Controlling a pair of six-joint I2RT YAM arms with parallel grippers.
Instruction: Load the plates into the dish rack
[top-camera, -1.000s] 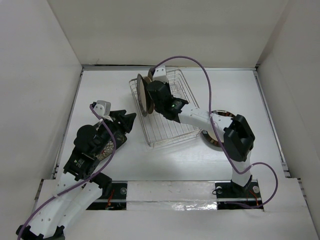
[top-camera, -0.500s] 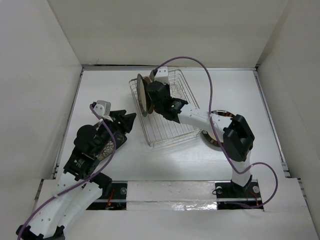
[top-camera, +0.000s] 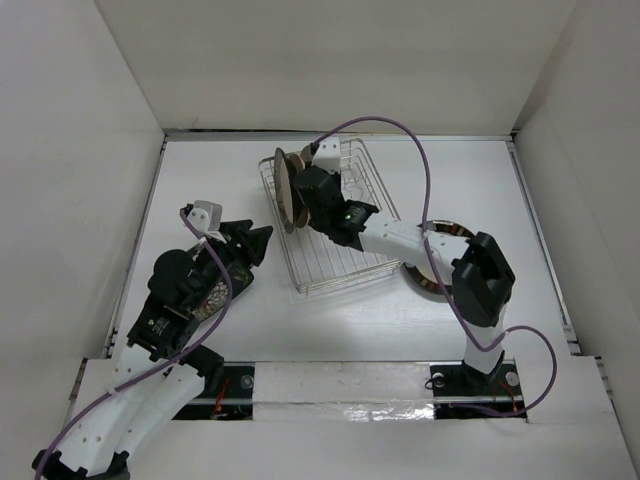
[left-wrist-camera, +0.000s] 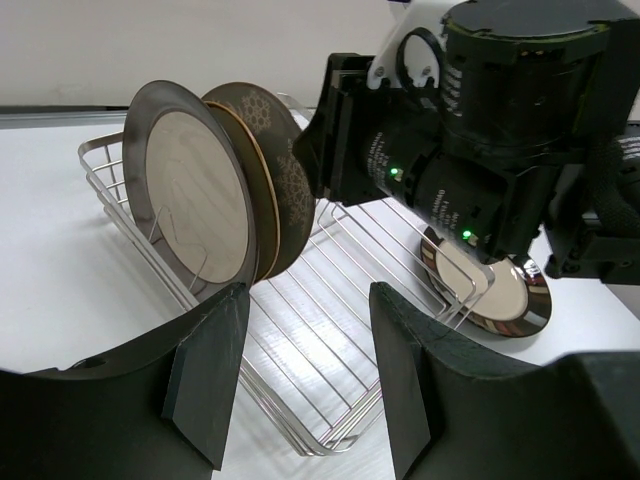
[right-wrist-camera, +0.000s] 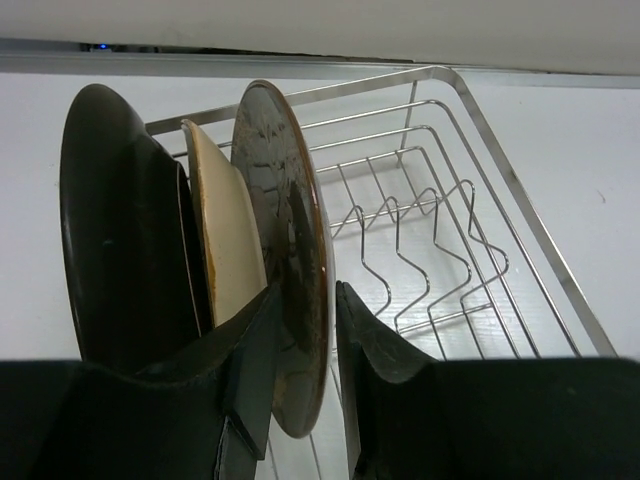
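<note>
The dish rack (top-camera: 340, 235) (left-wrist-camera: 330, 330) (right-wrist-camera: 470, 200) sits mid-table. Three plates stand on edge at its far left end (top-camera: 285, 190): a dark one (right-wrist-camera: 120, 240), a cream one (right-wrist-camera: 225, 235) and a brown-rimmed motif plate (right-wrist-camera: 290, 210) (left-wrist-camera: 280, 170). My right gripper (top-camera: 300, 197) (right-wrist-camera: 307, 300) straddles the motif plate's lower rim. Its jaws are open, with a thin gap at the right finger (right-wrist-camera: 375, 340). Another plate (top-camera: 432, 270) (left-wrist-camera: 500, 295) lies flat on the table, partly under the right arm. My left gripper (top-camera: 260, 238) (left-wrist-camera: 308, 300) hangs open and empty, just left of the rack.
A speckled dark plate (top-camera: 207, 296) lies on the table under the left arm. The right arm's cable (top-camera: 400, 130) loops over the rack. White walls close in the table on three sides. The rack's right half shows bare prongs (right-wrist-camera: 430, 240).
The right gripper's jaws have spread apart from the motif plate, which stays standing in the rack. The right elbow shifted slightly. The left arm has not moved.
</note>
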